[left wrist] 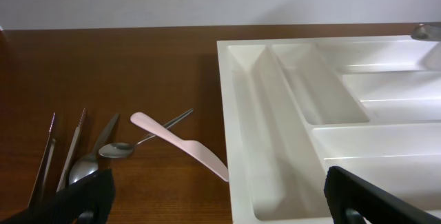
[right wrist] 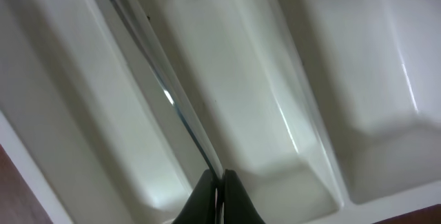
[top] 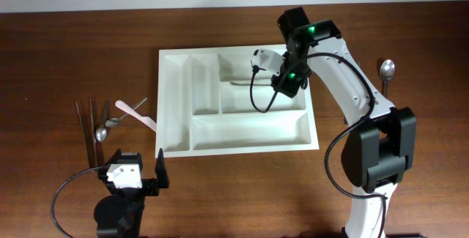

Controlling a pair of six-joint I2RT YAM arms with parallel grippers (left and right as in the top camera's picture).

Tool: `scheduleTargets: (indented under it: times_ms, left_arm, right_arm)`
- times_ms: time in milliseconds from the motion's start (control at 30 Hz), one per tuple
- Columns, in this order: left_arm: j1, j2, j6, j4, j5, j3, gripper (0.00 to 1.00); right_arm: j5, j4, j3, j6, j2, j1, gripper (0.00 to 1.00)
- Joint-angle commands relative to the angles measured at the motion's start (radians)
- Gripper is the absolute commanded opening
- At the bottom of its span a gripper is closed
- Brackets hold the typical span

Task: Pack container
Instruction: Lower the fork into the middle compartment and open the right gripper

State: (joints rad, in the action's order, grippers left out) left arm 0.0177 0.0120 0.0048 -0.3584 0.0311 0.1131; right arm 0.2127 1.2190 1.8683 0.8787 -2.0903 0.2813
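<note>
The container, a white cutlery tray (top: 176, 139), lies in the middle of the table. It also shows in the left wrist view (left wrist: 241, 134) and fills the right wrist view (right wrist: 62, 107). My right gripper (top: 281, 84) is low over the tray's middle long compartment. It is shut (right wrist: 219, 182) on a thin silver piece of cutlery (right wrist: 162, 89), which slants across the compartment; its far end shows in the overhead view (top: 240, 83). My left gripper (top: 139, 176) is open and empty (left wrist: 220, 196) near the table's front left, just before the tray's corner.
Left of the tray lie two dark chopsticks (top: 85, 129), a spoon (top: 102, 132), a second spoon (top: 123, 116) and a pale pink knife (top: 138, 114); they also show in the left wrist view (left wrist: 180, 145). Another spoon (top: 387, 70) lies at the far right.
</note>
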Motion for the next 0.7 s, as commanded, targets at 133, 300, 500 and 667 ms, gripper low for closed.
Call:
scheduleTargets:
  times_ms: [133,300,500,667]
  left_arm:
    - [0.005,-0.007,0.015,-0.001,0.015,-0.004,0.99]
    - [0.005,-0.007,0.015,-0.001,0.015,-0.004,0.99]
    - [0.005,-0.007,0.015,-0.001,0.015,-0.004,0.99]
    - [0.005,-0.007,0.015,-0.001,0.015,-0.004,0.99]
  right_arm:
    - [0.043,-0.007,-0.043,0.094,0.0,-0.004,0.04]
    - [0.054,-0.059,-0.11,0.084,0.0,-0.004,0.04]
    - [0.067,-0.121,-0.163,0.035,-0.001,-0.005,0.04]
    - [0.068,-0.135,-0.163,0.021,-0.001,-0.008,0.06]
